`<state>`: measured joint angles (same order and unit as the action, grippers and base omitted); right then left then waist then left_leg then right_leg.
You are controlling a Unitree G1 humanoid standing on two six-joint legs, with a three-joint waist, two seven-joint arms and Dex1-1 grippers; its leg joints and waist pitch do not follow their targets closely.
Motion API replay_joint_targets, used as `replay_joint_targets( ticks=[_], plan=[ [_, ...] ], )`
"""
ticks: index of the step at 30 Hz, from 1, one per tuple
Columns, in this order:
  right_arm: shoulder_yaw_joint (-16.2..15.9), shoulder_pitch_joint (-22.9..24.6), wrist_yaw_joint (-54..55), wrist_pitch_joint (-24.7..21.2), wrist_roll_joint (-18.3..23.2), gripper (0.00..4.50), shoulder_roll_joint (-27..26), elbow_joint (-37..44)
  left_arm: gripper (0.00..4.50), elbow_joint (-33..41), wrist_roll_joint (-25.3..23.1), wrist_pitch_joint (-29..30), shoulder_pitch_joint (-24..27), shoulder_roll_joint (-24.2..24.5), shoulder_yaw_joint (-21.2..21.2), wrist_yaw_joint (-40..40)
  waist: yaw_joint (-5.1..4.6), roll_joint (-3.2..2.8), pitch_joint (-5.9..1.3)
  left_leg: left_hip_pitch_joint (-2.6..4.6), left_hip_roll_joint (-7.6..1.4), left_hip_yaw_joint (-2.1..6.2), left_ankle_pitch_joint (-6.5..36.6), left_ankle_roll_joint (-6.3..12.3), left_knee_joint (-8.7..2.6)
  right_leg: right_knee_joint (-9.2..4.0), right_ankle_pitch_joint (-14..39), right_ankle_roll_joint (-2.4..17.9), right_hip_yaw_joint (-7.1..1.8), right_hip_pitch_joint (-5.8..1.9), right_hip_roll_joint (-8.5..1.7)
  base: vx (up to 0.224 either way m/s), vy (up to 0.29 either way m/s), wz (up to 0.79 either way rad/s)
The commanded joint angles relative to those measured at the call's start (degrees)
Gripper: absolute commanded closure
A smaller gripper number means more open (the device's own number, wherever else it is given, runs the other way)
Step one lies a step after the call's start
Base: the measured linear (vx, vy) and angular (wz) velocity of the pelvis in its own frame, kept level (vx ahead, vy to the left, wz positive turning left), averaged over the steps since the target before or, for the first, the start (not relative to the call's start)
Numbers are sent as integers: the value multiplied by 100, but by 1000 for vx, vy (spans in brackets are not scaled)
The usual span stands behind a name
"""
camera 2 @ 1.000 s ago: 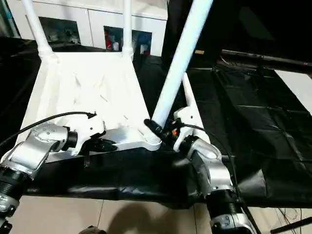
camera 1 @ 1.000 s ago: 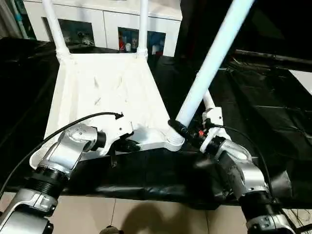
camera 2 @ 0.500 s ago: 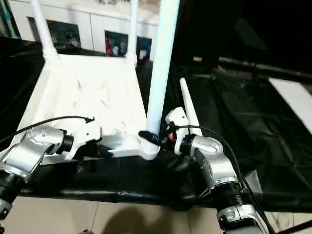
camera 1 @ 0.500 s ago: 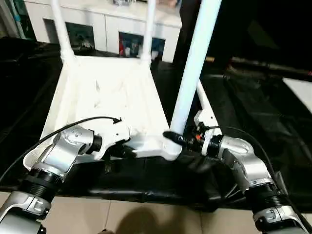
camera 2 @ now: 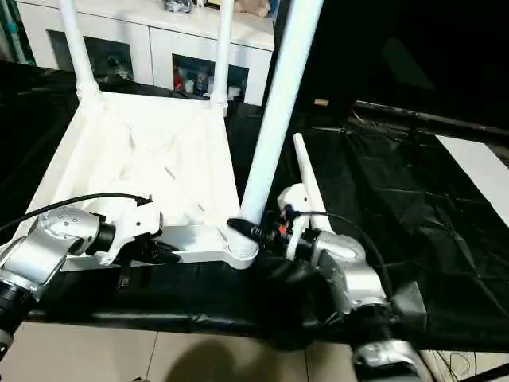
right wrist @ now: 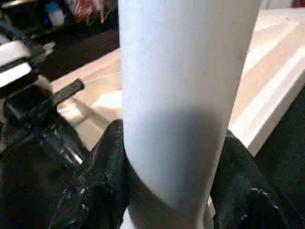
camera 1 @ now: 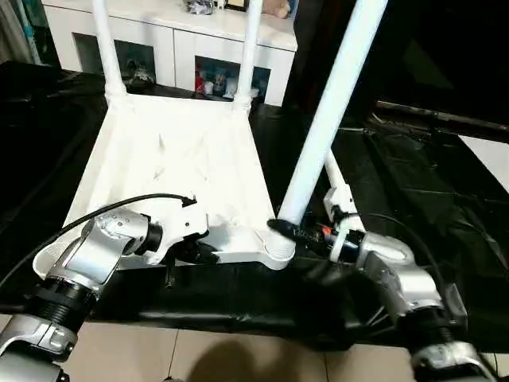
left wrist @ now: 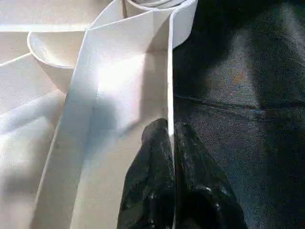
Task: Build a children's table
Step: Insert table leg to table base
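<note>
Seating the third leg (camera 1: 330, 103) in the near right corner socket (camera 1: 277, 248) of the upturned tabletop (camera 1: 179, 171), which lies ribbed side up on the black-sheeted bench (camera 1: 413, 183): the right gripper (camera 1: 288, 231) clasps this tube just above the socket, its two black fingers (right wrist: 93, 191) closed around it, while the left gripper (left wrist: 171, 162), all but closed, pinches the thin near rim of the tabletop to steady it. The leg leans to the right, so the step likely goes best if it is brought upright over the socket and pressed straight down while the rim is held firm; pushing at a slant could jam the end or tip the top. Count: one tabletop; two legs standing in the far corner sockets, far left (camera 1: 106, 44) and far right (camera 1: 250, 44); one leg in the gripper; one leg (camera 2: 308, 179) lying on the bench just beyond the right gripper; four in all. A white cabinet (camera 1: 187, 40) stands behind.
</note>
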<state>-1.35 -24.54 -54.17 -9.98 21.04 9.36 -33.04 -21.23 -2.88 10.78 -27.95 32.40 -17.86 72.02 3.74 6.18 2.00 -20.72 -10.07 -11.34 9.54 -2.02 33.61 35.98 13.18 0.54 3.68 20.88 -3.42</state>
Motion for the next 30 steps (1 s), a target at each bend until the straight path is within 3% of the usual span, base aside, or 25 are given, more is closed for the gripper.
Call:
replay_joint_targets(
  ticks=[1, 13, 20, 30],
  plan=[
    [66, 195, 246, -244, -91, 264, 118, -382, 450, 24, 125, -116, -46, -149, -58, 43, -4, -183, -188, 184, -439, 287, 2662, -519, -501, -567, 2039, 1091, -355, 32, -613, 0, 0, 0],
    [-163, 777, 130, 169, -289, 264, 95, 208, 450, 11, 94, -123, -44, -150, -47, -35, 109, -165, -184, 179, -446, 265, 2451, -449, -525, -592, 1997, 981, -370, 31, -626, 0, 0, 0],
    [48, 1052, 475, 317, -183, 264, -55, 338, 450, 32, 90, -104, -21, -130, -14, -58, 110, -173, -168, 180, -448, 273, 2533, -460, -553, -611, 2072, 965, -370, 41, -625, 0, 0, 0],
    [269, 1290, 691, 360, 33, 264, -197, 554, 450, -5, 66, -130, -16, -114, -13, -54, 108, -232, -158, 185, -454, 269, 2550, -459, -578, -630, 1979, 985, -382, 40, -629, 0, 0, 0]
  ],
)
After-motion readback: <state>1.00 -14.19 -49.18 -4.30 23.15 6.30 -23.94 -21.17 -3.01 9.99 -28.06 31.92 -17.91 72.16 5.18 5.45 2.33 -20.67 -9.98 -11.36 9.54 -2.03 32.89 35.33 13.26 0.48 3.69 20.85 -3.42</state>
